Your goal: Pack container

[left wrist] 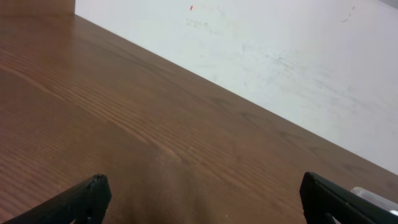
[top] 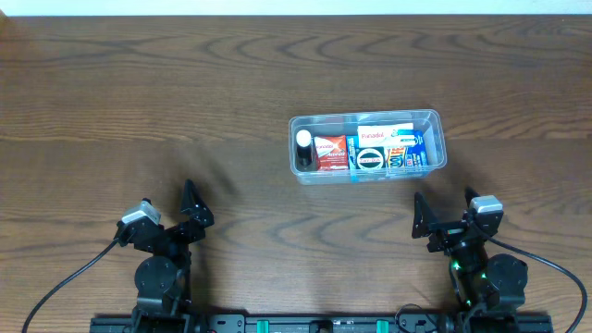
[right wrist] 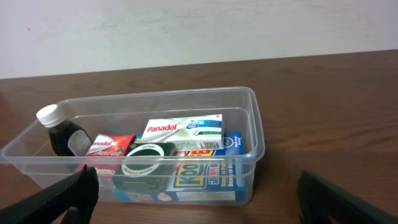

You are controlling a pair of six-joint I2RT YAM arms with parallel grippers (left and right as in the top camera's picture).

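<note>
The clear plastic container (top: pixel 365 117) sits right of the table's middle. It holds a dark bottle with a white cap (top: pixel 303 148), a red box (top: pixel 330 151), a white Panadol box (top: pixel 385 132), a dark green box (top: pixel 370 158) and a blue box (top: pixel 413 148). My right gripper (top: pixel 442 209) hovers open just in front of it, nothing between its fingers. The right wrist view shows the container (right wrist: pixel 249 92) close ahead, with the bottle (right wrist: pixel 59 134) at its left end. My left gripper (top: pixel 196 205) is open at the front left, far from the container, over bare wood (left wrist: pixel 205 199).
A brown wooden table (top: pixel 148 102) fills the overhead view, with a white wall (left wrist: pixel 298 56) beyond its far edge. Both arm bases (top: pixel 157 282) stand along the near edge on a black rail.
</note>
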